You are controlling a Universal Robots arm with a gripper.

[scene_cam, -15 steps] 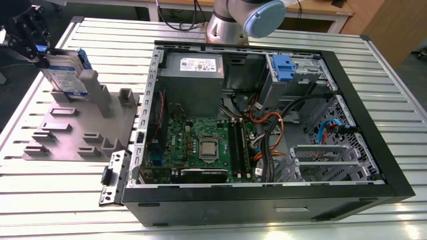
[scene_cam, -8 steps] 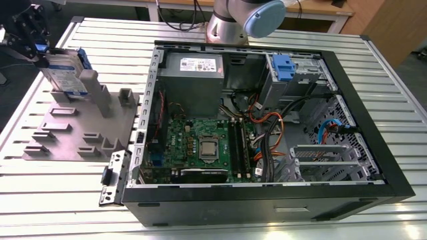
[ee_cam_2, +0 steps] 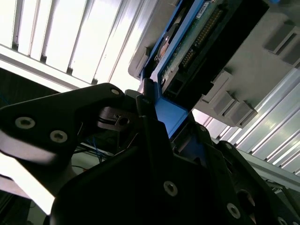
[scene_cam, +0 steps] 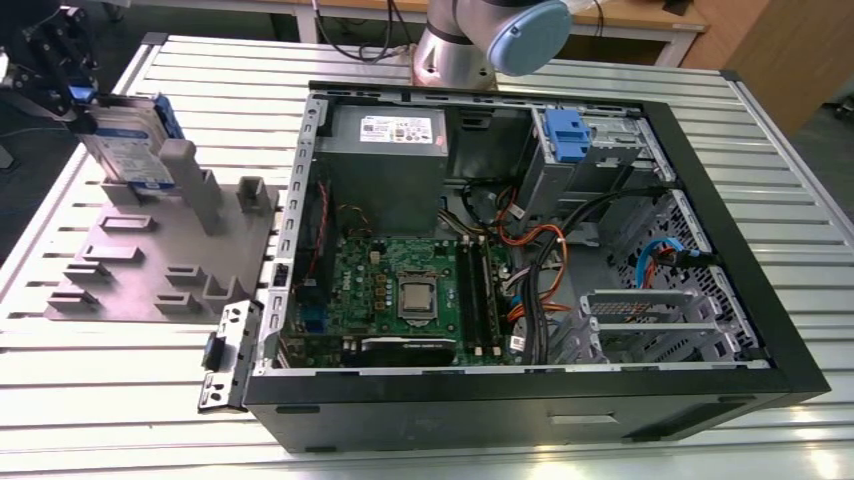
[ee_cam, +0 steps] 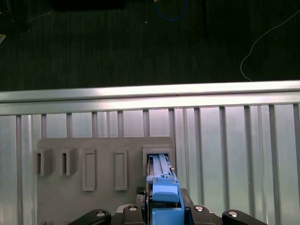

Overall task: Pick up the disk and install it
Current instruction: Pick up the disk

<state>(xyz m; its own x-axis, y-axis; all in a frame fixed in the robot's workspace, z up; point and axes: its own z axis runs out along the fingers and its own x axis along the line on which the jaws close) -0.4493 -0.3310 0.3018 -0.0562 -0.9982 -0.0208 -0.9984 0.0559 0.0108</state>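
Note:
The disk [scene_cam: 134, 150] is a silver drive in a blue carrier frame. It stands on edge in a slot at the far end of the grey fixture plate [scene_cam: 147, 260], at the exterior view's left. My gripper [scene_cam: 78, 100] reaches it from above and is shut on its upper blue edge. In the second wrist view the black fingers [ee_cam_2: 150, 122] clamp the blue frame, with the drive's circuit-board side [ee_cam_2: 197, 42] beyond them. In the first wrist view the blue carrier [ee_cam: 164, 192] sits between the finger bases, and its lower end is still in the fixture's slot [ee_cam: 158, 151].
An open computer case [scene_cam: 747, 300] lies on the slatted aluminium table [scene_cam: 107, 400], at the exterior view's right. A drive bay with a blue latch [scene_cam: 567, 135] sits in its far corner. The arm's base [scene_cam: 467, 40] stands behind the case. The fixture carries several upright grey posts [scene_cam: 207, 200].

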